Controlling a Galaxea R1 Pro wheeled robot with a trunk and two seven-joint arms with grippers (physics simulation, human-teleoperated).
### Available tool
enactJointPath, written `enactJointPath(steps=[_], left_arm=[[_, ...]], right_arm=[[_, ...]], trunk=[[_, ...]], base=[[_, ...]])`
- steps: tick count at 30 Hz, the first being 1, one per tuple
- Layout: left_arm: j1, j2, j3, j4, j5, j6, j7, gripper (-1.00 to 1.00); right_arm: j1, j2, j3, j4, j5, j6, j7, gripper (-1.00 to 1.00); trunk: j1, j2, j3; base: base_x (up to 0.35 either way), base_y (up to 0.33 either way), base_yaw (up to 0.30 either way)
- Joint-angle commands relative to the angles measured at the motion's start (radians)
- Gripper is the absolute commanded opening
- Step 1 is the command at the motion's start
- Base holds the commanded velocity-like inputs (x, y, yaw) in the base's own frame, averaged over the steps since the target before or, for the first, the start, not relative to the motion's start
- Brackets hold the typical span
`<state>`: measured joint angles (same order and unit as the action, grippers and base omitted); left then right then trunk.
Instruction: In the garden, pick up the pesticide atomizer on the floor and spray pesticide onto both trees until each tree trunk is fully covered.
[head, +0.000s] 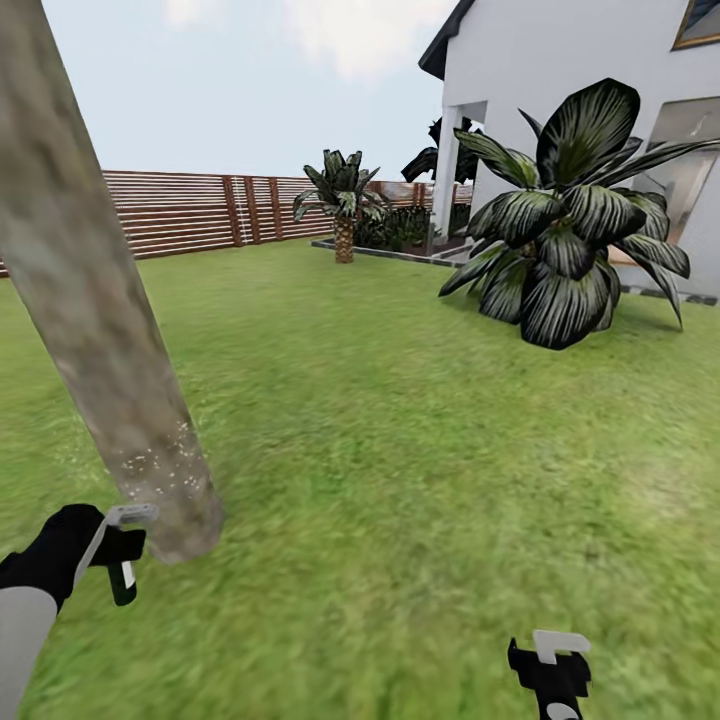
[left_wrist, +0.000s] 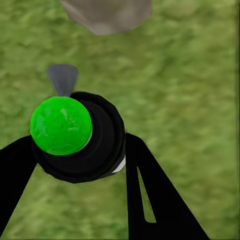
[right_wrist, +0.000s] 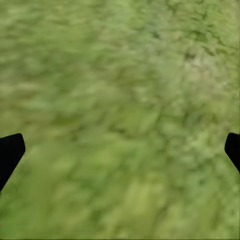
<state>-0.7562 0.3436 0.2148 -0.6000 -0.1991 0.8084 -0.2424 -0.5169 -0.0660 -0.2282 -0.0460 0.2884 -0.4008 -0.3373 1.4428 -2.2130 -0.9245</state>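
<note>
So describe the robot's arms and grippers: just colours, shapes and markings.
In the head view the left arm has a pale grey-white forearm segment ending in a rounded black wrist. The left gripper is black with a flat grey-white finger. The right gripper is a blocky black body with a pale grey-white tip. In the left wrist view its fingers are flat black blades, one with a narrow slot. No cables or markings are visible.

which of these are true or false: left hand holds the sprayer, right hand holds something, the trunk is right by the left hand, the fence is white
1. The left hand holds the sprayer: true.
2. The right hand holds something: false, it is open over the grass.
3. The tree trunk stands close by the left hand: true.
4. The fence is white: false, it is brown slats.
</note>
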Motion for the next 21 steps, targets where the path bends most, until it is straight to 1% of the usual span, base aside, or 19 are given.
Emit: enactJointPath(steps=[1, 4, 6, 11, 13, 14, 16, 17, 18, 21], left_arm=[[0.000, 0.000, 0.000, 0.002, 0.000, -0.002, 0.000, -1.00], [0.000, -0.001, 0.001, 0.002, 0.000, -0.003, 0.000, -1.00], [0.000, 0.000, 0.003, 0.004, -0.001, -0.003, 0.000, -1.00], [0.002, 0.004, 0.006, 0.007, -0.001, -0.006, 0.000, -1.00], [0.017, 0.009, 0.011, 0.012, -0.001, -0.009, 0.000, -1.00], [0.030, 0.011, 0.020, 0.013, 0.000, -0.011, 0.000, -1.00], [0.074, 0.017, 0.052, 0.014, 0.000, -0.079, 0.005, -1.00], [0.088, 0.017, 0.060, 0.014, 0.000, -0.103, 0.025, -1.00], [0.094, 0.016, 0.063, 0.015, 0.000, -0.111, 0.043, -1.00], [0.099, 0.014, 0.066, 0.015, 0.004, -0.120, 0.061, -1.00]], right_arm=[[0.000, 0.000, 0.000, 0.000, 0.000, 0.000, 0.000, 1.00], [0.000, 0.000, 0.000, 0.000, 0.000, 0.000, 0.000, 1.00], [0.000, 0.000, 0.000, 0.000, 0.000, 0.000, 0.000, 1.00], [0.000, 0.001, 0.001, 0.000, -0.001, -0.001, 0.000, 1.00], [0.000, 0.002, 0.000, 0.000, -0.001, -0.001, 0.000, 1.00], [0.000, 0.002, 0.000, 0.000, -0.001, -0.001, 0.000, 1.00], [0.000, 0.002, 0.000, 0.000, -0.001, 0.000, 0.000, 1.00], [0.000, 0.002, 0.000, 0.000, -0.001, 0.000, 0.000, 1.00], [0.000, 0.002, 0.001, 0.000, -0.001, 0.000, 0.000, 1.00], [0.000, 0.002, 0.001, 0.000, -0.001, 0.000, 0.001, 1.00]], trunk=[[0.000, 0.000, 0.000], [0.000, 0.000, 0.000], [0.000, 0.000, 0.000], [0.000, 0.000, 0.000], [0.000, 0.000, 0.000], [0.000, 0.000, 0.000], [0.000, 0.000, 0.000], [0.000, 0.000, 0.000], [0.000, 0.000, 0.000], [0.000, 0.000, 0.000]], base=[[0.333, -0.019, 0.000], [0.203, -0.151, 0.000], [-0.045, -0.251, 0.000], [-0.214, -0.217, 0.000], [-0.271, -0.177, 0.000], [-0.273, -0.172, 0.000], [-0.276, -0.169, 0.000], [-0.280, -0.152, 0.000], [-0.291, -0.130, 0.000], [-0.312, -0.065, 0.000]])
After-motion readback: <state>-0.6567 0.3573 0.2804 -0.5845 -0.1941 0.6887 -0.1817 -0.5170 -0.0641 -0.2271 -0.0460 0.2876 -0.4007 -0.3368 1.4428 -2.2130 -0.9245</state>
